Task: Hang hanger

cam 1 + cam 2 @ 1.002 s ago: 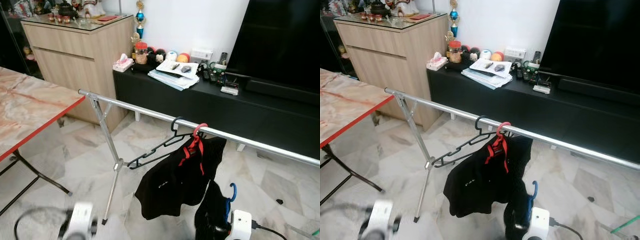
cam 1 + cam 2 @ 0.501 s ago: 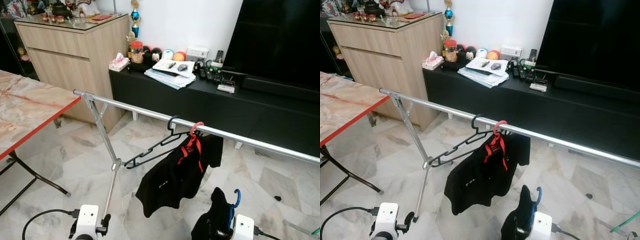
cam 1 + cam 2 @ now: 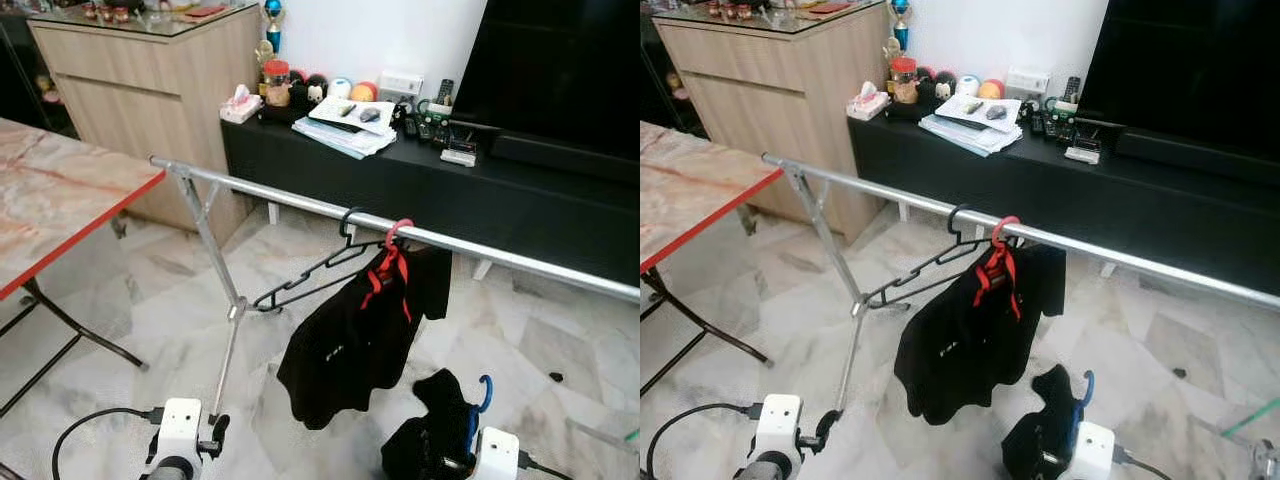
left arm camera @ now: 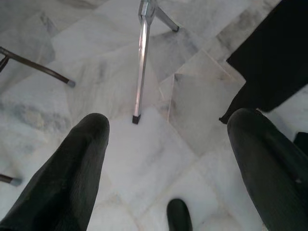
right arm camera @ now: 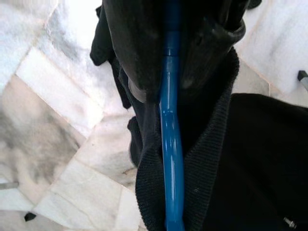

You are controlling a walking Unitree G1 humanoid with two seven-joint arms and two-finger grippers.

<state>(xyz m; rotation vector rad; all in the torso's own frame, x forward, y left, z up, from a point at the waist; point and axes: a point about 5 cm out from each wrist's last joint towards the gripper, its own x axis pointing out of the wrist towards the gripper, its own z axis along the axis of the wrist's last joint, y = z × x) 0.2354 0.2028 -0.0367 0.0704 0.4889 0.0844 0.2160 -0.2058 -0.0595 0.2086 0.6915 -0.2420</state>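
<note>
Below the silver rail (image 3: 300, 205), the right gripper (image 5: 166, 72) clamps a blue hanger (image 3: 478, 410) carrying a dark garment (image 3: 432, 430), carrying step under way. The left gripper (image 4: 166, 159) hangs wide open. Next, judging from here: lift the hook over the rail beside the red hanger (image 3: 398, 235).

I see a marble-top folding table (image 3: 60, 200) with red edge on my left. Wooden cabinet (image 3: 150, 95) sits behind it, glass top with figurines. Black TV console (image 3: 420, 200) runs along the wall, big dark TV (image 3: 560, 70) on it. Console holds a tissue box (image 3: 241, 103), jar (image 3: 277, 82), paper stack (image 3: 345, 125), remotes (image 3: 425, 120). Floor (image 3: 150, 310) is pale marble tile.
</note>
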